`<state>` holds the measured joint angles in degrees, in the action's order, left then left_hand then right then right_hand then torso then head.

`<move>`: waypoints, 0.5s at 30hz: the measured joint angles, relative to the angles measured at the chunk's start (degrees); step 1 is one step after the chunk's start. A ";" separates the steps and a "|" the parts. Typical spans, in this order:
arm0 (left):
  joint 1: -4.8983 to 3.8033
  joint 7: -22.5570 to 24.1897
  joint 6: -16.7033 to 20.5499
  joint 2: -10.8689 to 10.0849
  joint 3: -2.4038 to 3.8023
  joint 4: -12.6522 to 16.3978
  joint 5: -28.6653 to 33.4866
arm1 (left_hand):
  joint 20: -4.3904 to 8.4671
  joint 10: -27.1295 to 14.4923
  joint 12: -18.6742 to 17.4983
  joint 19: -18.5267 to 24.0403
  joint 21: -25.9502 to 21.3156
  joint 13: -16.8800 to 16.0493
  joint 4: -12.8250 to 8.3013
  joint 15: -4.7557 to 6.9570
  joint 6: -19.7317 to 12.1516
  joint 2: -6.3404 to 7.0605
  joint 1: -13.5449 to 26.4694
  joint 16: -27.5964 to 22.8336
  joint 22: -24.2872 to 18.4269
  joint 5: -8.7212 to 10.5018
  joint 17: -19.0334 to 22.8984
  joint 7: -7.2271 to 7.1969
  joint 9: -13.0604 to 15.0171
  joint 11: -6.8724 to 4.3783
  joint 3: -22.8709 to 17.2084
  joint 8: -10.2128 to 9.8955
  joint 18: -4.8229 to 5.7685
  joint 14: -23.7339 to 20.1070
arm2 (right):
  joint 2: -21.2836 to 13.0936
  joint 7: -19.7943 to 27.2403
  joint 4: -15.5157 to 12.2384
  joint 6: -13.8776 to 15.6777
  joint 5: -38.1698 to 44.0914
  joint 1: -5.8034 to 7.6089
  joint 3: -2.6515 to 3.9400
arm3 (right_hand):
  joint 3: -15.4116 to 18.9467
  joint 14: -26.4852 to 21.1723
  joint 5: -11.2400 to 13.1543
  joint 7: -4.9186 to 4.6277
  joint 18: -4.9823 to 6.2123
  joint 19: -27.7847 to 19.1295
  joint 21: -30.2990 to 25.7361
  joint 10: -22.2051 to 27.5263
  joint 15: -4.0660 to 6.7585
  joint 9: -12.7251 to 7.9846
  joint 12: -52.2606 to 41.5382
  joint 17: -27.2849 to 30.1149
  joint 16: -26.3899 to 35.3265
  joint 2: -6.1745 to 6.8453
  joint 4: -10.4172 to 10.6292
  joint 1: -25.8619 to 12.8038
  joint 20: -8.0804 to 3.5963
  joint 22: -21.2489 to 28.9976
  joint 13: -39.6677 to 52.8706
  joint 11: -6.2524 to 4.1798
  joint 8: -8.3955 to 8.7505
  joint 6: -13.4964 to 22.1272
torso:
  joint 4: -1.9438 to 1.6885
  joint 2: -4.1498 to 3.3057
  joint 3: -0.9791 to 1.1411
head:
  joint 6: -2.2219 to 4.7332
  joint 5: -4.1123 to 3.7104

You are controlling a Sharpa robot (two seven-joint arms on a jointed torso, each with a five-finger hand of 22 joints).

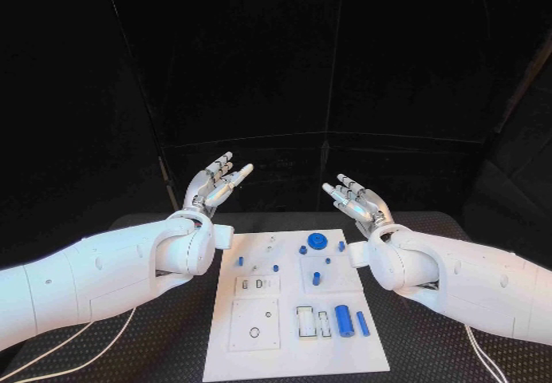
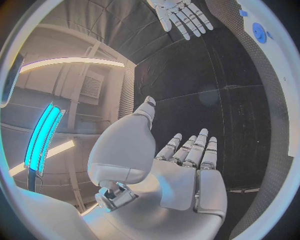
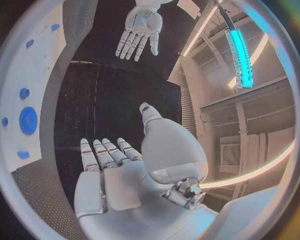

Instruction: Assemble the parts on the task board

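White task board [image 1: 247,363] dotted with small blue parts [image 1: 343,320], left hand [image 1: 215,184] and right hand [image 1: 356,199] spread, holding nothing

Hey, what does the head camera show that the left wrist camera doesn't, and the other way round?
Head view alone: the whole task board with its near end, where a blue cylinder and a thinner blue rod lie.

Left wrist view alone: the left hand's palm side from behind, fingers straight and apart, holding nothing.

Both: the two hands raised beyond the board, the right hand spread and holding nothing, and the round blue gear near the board's far end.
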<state>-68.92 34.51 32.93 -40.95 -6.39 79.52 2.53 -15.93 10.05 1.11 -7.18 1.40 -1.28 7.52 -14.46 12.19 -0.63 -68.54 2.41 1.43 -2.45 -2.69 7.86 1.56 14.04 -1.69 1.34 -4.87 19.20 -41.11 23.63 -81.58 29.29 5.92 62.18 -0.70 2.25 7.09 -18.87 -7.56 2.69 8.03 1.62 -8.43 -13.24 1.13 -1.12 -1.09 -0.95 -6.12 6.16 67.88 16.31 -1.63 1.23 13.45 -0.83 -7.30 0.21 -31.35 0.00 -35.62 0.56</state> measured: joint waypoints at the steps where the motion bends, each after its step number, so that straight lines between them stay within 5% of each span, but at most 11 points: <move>1: -0.13 0.35 -0.59 0.06 -0.07 -0.18 0.10 | -0.51 0.35 0.00 -0.15 0.00 -0.07 0.32 -0.41 0.47 -0.04 -1.56 0.21 0.05 -0.21 -0.09 -0.04 0.07 0.35 0.00 0.00 0.00 0.41 | 0.20 -0.46 0.43 -1.32 0.62 0.13 -0.02 | 0.00 0.36 0.01 -0.02 0.00 0.20 0.31 -0.22 -0.30 0.06 0.00 -0.09 -0.10 -0.11 0.00 0.57 0.20 -0.09 0.08 0.21 -0.05 -0.33 | 0.00 0.00 0.00 | 0.00 0.00; 6: -0.21 1.50 -2.47 0.10 -0.17 -0.37 0.45 | -0.66 0.54 0.00 -0.16 0.00 -0.09 0.32 -0.60 0.54 -0.07 -2.08 0.21 0.05 -0.22 -0.12 0.03 0.07 0.54 0.00 0.00 0.00 0.60 | 0.80 -2.43 1.84 -6.73 3.15 0.49 -0.16 | -0.39 5.30 0.43 -0.09 0.90 3.38 1.67 -4.85 -0.50 0.46 -0.98 -0.62 -1.47 -0.19 -1.40 3.57 0.36 -0.78 0.56 0.51 -0.89 -3.45 | 0.01 0.00 0.00 | 0.00 0.00; 9: -0.21 1.99 -3.18 0.10 -0.16 -0.39 0.59 | -0.79 1.55 0.45 -0.29 0.27 -0.32 0.38 -0.80 1.35 -0.34 -2.35 0.71 0.13 -0.22 -0.35 0.11 0.21 1.49 -0.24 0.24 0.00 2.08 | 0.97 -3.38 2.32 -9.24 4.36 0.62 -0.18 | -0.79 13.24 1.81 -0.48 1.78 8.39 3.88 -13.42 -0.52 1.17 -2.99 -1.31 -3.58 -0.10 -3.58 6.47 0.39 -1.85 1.36 0.80 -2.34 -9.26 | 0.01 0.00 0.00 | 0.00 0.01; 14: -0.21 2.11 -5.50 -0.05 -0.17 -1.31 0.63 | -0.96 12.42 2.95 -4.48 2.11 -1.54 -0.15 -0.71 8.87 -1.30 -3.31 3.14 1.12 -0.21 -1.59 0.55 1.16 1.84 -1.09 2.13 0.01 10.01 | -1.18 -4.61 3.44 -7.35 14.05 0.81 -0.13 | -1.94 27.47 3.54 -1.33 4.52 18.67 8.60 -27.06 0.82 2.32 -6.21 -2.28 -7.22 0.14 -6.90 10.24 0.34 -3.94 2.22 0.01 -5.13 -20.41 | -0.06 -0.25 0.08 | -0.91 -0.65; 15: -0.21 2.12 -6.06 -0.10 -0.17 -1.28 0.59 | -0.92 15.39 3.53 -8.14 3.61 -1.73 -0.41 -0.29 10.85 -1.60 -3.61 4.51 1.96 -0.22 -2.26 0.74 1.31 1.64 -1.26 2.49 -0.55 14.53 | -1.62 -4.96 3.47 -6.47 16.51 0.87 -0.12 | -2.47 31.12 3.84 -1.60 4.93 21.34 9.91 -30.33 1.35 2.57 -6.82 -2.43 -8.06 0.25 -7.72 11.00 0.27 -4.46 2.25 -0.39 -5.82 -23.71 | -0.14 -0.36 0.13 | -0.92 -0.71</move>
<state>-69.12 36.62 26.87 -41.06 -6.56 78.23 3.12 -16.85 25.44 4.64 -15.32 5.01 -3.01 7.11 -14.75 23.03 -2.23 -72.15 6.92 3.39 -2.67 -4.95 8.60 2.86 15.68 -2.95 3.83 -5.43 33.73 -42.72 18.67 -78.10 22.82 22.43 63.05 -0.82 -0.22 38.21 -15.02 -9.16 7.62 29.37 11.54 -38.76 -11.89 3.71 -7.93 -3.53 -9.00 -5.87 -1.55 78.88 16.58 -6.09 3.48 13.07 -6.65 -31.01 0.08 -31.72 0.13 -36.55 -0.15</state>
